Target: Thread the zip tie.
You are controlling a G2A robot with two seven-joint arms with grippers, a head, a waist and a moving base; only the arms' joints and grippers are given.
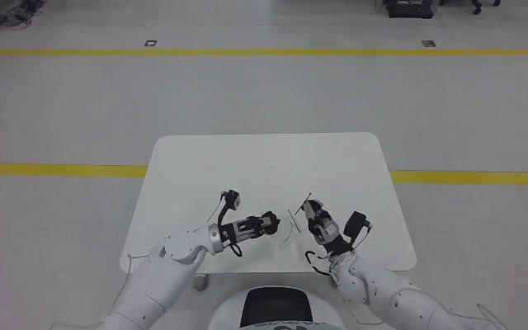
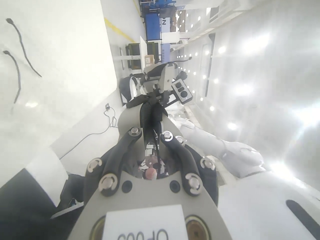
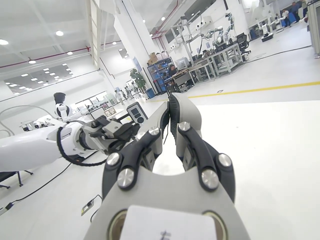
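Note:
Over the near part of the white table, my two grippers face each other a short way apart. My left gripper is shut on a thin black zip tie that runs between its fingers. Just beyond its fingertips is my right gripper, also shut on a thin black zip tie. The tie's loose end hangs down behind the fingers, and its tip pokes out past them. Whether both grippers hold the same tie I cannot tell.
Two more black zip ties lie curved on the table, under the gap between the grippers. The far half of the table is bare. Beyond it the floor carries yellow lines.

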